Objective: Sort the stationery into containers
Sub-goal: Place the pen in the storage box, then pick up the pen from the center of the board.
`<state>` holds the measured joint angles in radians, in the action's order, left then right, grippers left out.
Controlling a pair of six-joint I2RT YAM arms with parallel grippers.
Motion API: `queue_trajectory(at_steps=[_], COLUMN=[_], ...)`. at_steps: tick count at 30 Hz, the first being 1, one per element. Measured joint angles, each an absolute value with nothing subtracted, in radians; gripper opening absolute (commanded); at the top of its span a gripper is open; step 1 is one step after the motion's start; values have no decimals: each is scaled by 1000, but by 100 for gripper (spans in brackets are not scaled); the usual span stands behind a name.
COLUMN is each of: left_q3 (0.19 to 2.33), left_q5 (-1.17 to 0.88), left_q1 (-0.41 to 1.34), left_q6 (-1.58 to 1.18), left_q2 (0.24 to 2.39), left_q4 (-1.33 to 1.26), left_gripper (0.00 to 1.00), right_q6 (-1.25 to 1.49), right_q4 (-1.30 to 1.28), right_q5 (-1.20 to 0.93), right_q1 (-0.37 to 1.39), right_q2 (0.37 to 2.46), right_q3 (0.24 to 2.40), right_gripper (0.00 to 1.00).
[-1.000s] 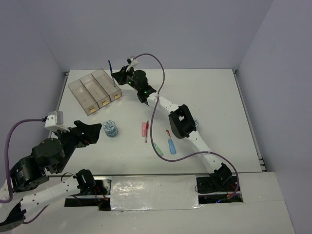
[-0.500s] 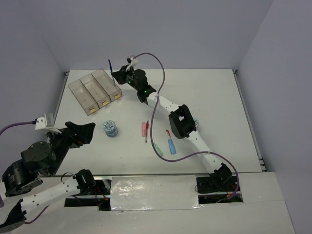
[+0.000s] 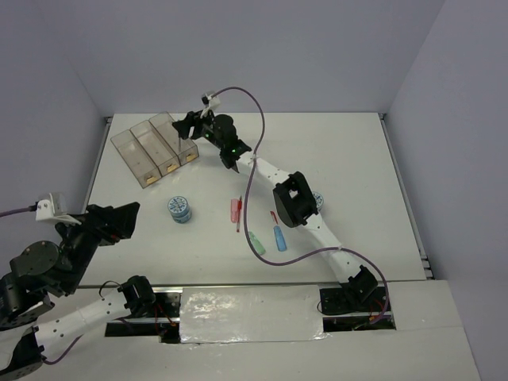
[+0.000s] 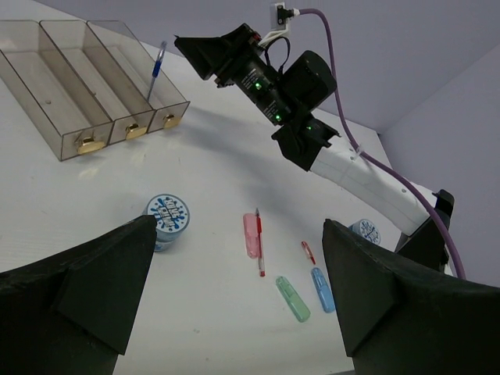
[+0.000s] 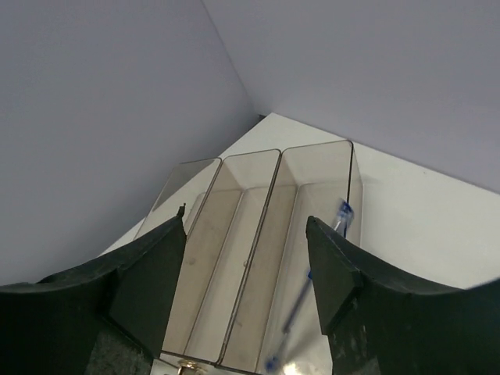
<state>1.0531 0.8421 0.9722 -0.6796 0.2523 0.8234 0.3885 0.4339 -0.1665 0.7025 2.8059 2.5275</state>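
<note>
The containers (image 3: pixel 151 147) are three clear bins joined in a row at the far left. My right gripper (image 3: pixel 190 125) hovers open just over their far end, nothing between its fingers. A blue pen (image 5: pixel 312 305), blurred, slants inside the right-hand bin (image 5: pixel 234 234), its top sticking above the rim (image 4: pixel 156 69). My left gripper (image 4: pixel 239 226) is open and empty, raised over the table's near left. On the table lie a blue-white tape roll (image 3: pixel 179 209), a pink bar (image 3: pixel 234 210) beside a red pen (image 3: pixel 239 214), a green bar (image 3: pixel 257 243) and a blue bar (image 3: pixel 279 237).
A second tape roll (image 4: pixel 365 231) shows half hidden behind the right arm's forearm (image 3: pixel 295 198). A short red piece (image 4: pixel 307 251) lies by the blue bar. The right arm stretches diagonally across the table's middle. Walls close in the far and left sides.
My right gripper has opened and let go of the blue pen, which has dropped into the right-hand bin. My left arm has pulled back toward the near left.
</note>
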Motion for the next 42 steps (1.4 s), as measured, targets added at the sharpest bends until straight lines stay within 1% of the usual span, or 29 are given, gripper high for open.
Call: queue_trajectory(at_steps=[1, 6, 8, 9, 10, 11, 13, 15, 18, 22, 27, 30, 34, 36, 38, 39, 42], left_q3=[1053, 1053, 1051, 1048, 1045, 1042, 1038, 1038, 1030, 1018, 1006, 1000, 1000, 999, 999, 999, 999], left_q5=[842, 849, 855, 859, 862, 865, 869, 878, 901, 924, 922, 899, 863, 821, 774, 748, 669], left_q1=[972, 972, 972, 972, 972, 972, 973, 973, 973, 973, 971, 970, 970, 970, 970, 970, 969], left_q6=[-675, -654, -653, -653, -653, -652, -653, -655, -661, -687, -736, -765, -805, -819, -825, -830, -845], left_q2=[247, 215, 206, 204, 203, 203, 206, 221, 267, 345, 390, 452, 604, 675, 747, 788, 921], left_q4=[824, 828, 828, 828, 826, 825, 828, 828, 828, 846, 856, 863, 869, 854, 833, 820, 776], left_gripper=[99, 99, 99, 99, 99, 99, 99, 99, 99, 99, 99, 99, 99, 99, 99, 96, 94], right_q6=[386, 382, 376, 370, 360, 344, 311, 270, 233, 210, 216, 247, 304, 322, 332, 339, 360], right_q4=[433, 434, 432, 430, 428, 430, 424, 420, 373, 265, 25, -129, -272, -317, -381, -413, -507], right_q5=[-165, -163, -162, -162, -162, -163, -164, -157, -121, -29, 155, 216, 286, 292, 286, 287, 312], right_q1=[702, 702, 702, 702, 702, 702, 702, 702, 703, 706, 717, 721, 751, 762, 768, 768, 768], right_q2=[2806, 2806, 2806, 2806, 2806, 2804, 2778, 2712, 2541, 2226, 1759, 1537, 1381, 1364, 1364, 1362, 1333], right_q3=[2531, 2548, 2549, 2549, 2548, 2543, 2495, 2374, 2112, 1844, 1702, 1597, 1364, 1234, 1111, 1069, 998], right_gripper=[73, 75, 78, 81, 86, 88, 100, 100, 100, 100, 100, 100, 98, 94, 93, 93, 94])
